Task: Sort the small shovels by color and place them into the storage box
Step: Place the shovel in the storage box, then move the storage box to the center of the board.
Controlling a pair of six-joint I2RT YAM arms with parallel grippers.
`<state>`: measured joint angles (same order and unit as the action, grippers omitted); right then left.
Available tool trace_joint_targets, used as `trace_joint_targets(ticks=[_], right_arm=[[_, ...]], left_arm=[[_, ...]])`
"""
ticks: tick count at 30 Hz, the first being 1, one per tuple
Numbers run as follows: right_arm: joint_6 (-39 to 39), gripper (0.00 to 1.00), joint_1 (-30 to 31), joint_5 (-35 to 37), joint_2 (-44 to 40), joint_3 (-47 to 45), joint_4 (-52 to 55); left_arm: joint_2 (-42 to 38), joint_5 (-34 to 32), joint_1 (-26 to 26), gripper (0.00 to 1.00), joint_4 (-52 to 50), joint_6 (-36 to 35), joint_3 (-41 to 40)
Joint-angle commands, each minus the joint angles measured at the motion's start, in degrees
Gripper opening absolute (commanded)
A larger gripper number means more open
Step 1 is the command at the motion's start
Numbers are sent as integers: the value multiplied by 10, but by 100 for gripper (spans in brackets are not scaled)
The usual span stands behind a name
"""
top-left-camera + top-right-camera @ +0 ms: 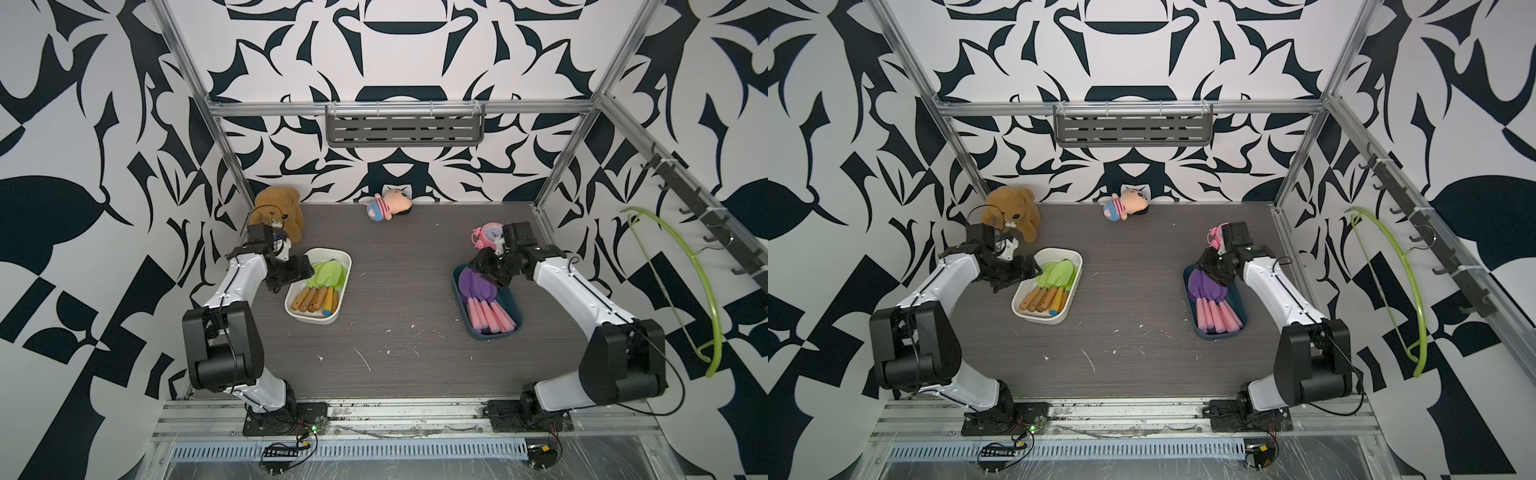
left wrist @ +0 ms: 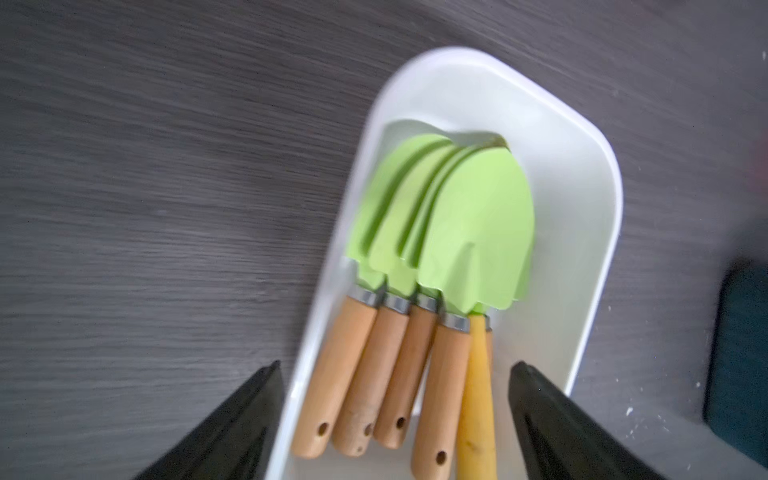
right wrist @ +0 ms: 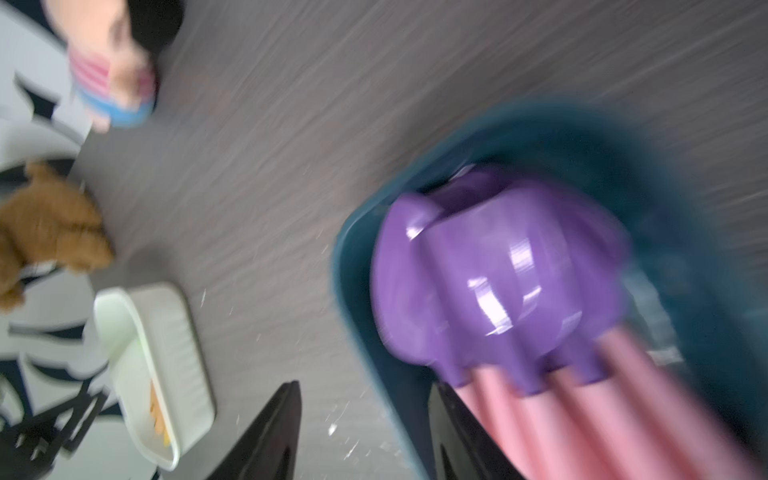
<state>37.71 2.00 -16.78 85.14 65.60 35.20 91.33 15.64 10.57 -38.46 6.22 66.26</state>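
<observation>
Several small shovels with lime-green blades and brown handles lie side by side in a white storage box. One of them has a yellow handle. My left gripper hangs open over that box's left end, above the handles, holding nothing. Purple-bladed shovels with pink handles fill a dark blue box. My right gripper stands open over that box's far rim, empty.
A brown teddy sits in the back left corner. A striped doll lies at the back wall. A pink alarm clock stands behind the right arm. A grey rack hangs on the back rail and a green hanger on the right wall.
</observation>
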Motion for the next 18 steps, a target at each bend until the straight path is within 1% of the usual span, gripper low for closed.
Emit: trace_joint_targets(ticks=[1, 4, 6, 9, 11, 12, 14, 15, 18], right_arm=[[-83, 61, -58, 16, 26, 45, 45], [-112, 64, -97, 40, 62, 64, 53], [-126, 66, -111, 53, 85, 71, 57], [-137, 68, -116, 63, 111, 72, 60], [-138, 72, -116, 45, 118, 64, 54], [-134, 75, -115, 30, 120, 58, 46], [-125, 87, -115, 3, 121, 44, 32], [-118, 99, -113, -15, 120, 35, 24], [-108, 100, -95, -36, 117, 20, 14]], left_arm=[[38, 39, 25, 98, 6, 22, 27], [67, 49, 27, 99, 11, 32, 33], [85, 60, 27, 99, 14, 40, 31], [106, 79, 27, 99, 14, 46, 28], [113, 91, 28, 98, 18, 51, 23], [114, 96, 26, 98, 23, 54, 19], [114, 116, 26, 96, 29, 62, 14], [113, 127, 24, 96, 32, 63, 12], [108, 144, 10, 95, 36, 63, 10]])
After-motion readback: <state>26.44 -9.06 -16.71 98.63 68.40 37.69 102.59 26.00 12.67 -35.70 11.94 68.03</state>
